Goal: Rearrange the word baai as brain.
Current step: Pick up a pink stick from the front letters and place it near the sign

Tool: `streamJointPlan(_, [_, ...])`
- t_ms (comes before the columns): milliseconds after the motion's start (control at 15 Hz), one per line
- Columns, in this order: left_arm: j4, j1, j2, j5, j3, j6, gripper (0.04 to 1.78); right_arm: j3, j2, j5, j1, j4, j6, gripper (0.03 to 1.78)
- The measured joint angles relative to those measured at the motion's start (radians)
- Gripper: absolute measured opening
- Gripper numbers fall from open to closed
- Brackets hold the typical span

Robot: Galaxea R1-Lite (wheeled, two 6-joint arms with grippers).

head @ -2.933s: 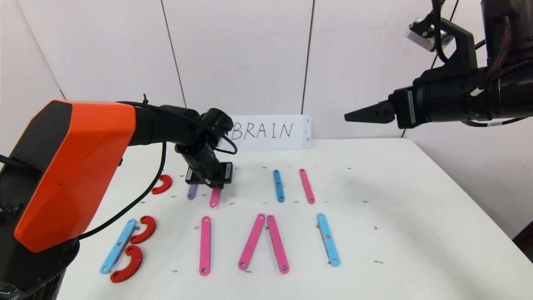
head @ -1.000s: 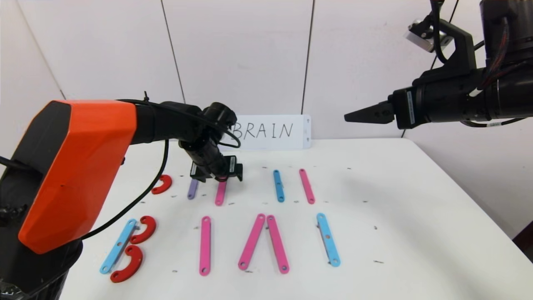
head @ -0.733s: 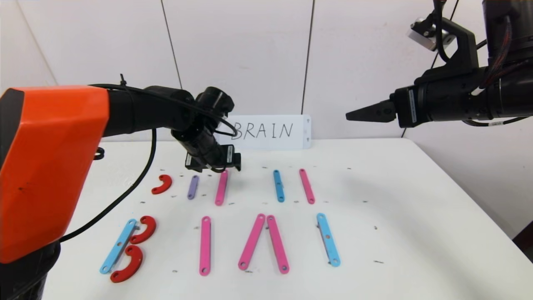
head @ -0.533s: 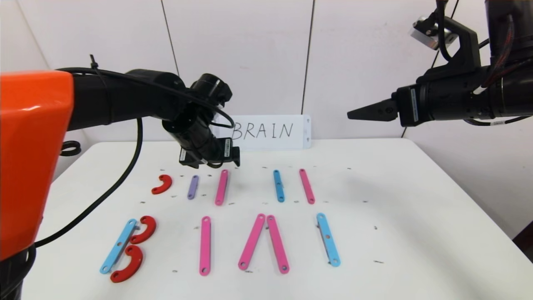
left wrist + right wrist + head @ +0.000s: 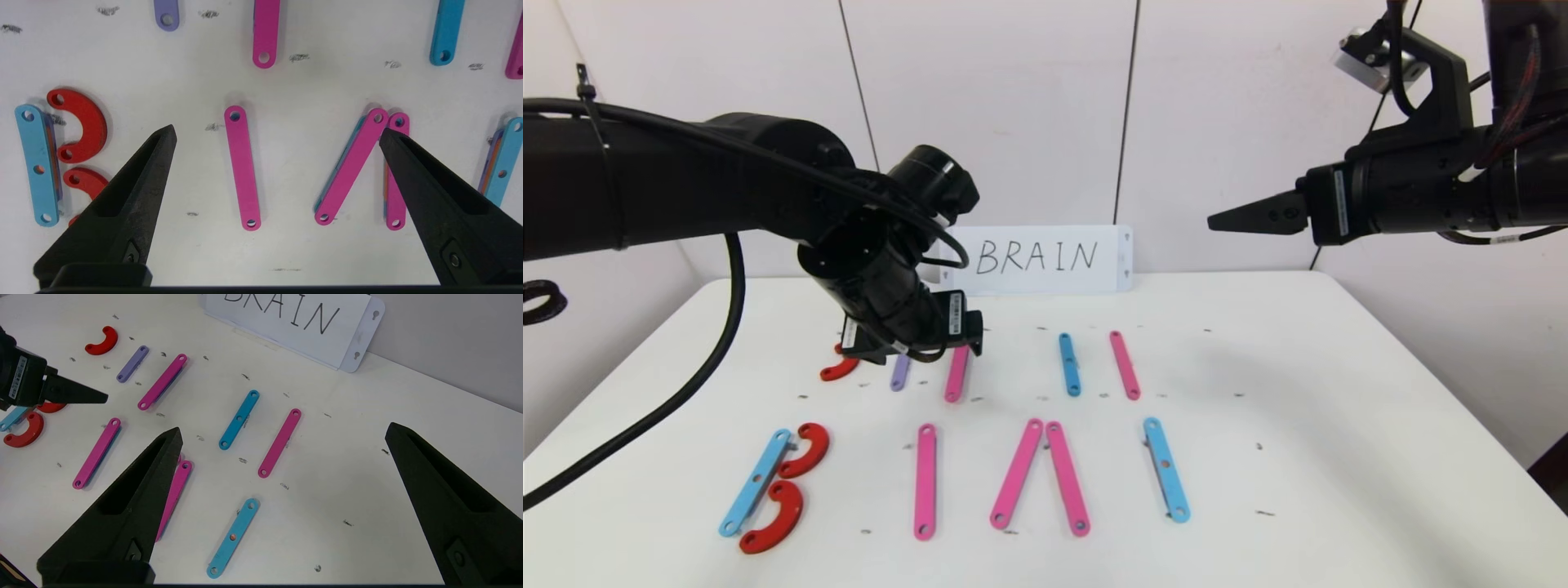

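The word baai lies in pieces on the white table [image 5: 1307, 392]. The front row has a light-blue bar [image 5: 756, 482] with two red curves [image 5: 805, 449] beside it, a pink bar [image 5: 924, 480], two pink bars [image 5: 1017, 474] leaning into a peak, and another light-blue bar [image 5: 1166, 469]. Behind them lie a red curve [image 5: 837, 369], a purple bar [image 5: 899, 374], a pink bar [image 5: 956, 377], a blue bar [image 5: 1069, 364] and a pink bar [image 5: 1125, 364]. My left gripper [image 5: 913, 347] [image 5: 277, 130] hangs open and empty above the single pink bar in the front row. My right gripper [image 5: 1213, 222] [image 5: 282, 428] is open, high at the right.
A white card [image 5: 1045, 258] with BRAIN handwritten on it leans against the wall at the table's back edge. Small dark marks dot the tabletop. The far right of the table holds no pieces.
My left gripper has lifted off the back-row pink bar and drawn back toward me, open and empty. The bar stays flat on the table. The right arm has barely shifted.
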Motion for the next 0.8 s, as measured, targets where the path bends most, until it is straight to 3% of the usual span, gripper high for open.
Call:
streamJointPlan(267, [-0.044, -0.034, -0.050, 0.009, 0.168, -0.045, 1.74, 0.000, 0.000, 0.000, 0.000, 0.003, 0.000, 1.74])
streamJointPlan(800, [-0.358, -0.041, -0.026, -0.003, 0.514, -0.047, 1.74, 0.001, -0.001, 0.000, 0.000, 0.004, 0.000, 1.74])
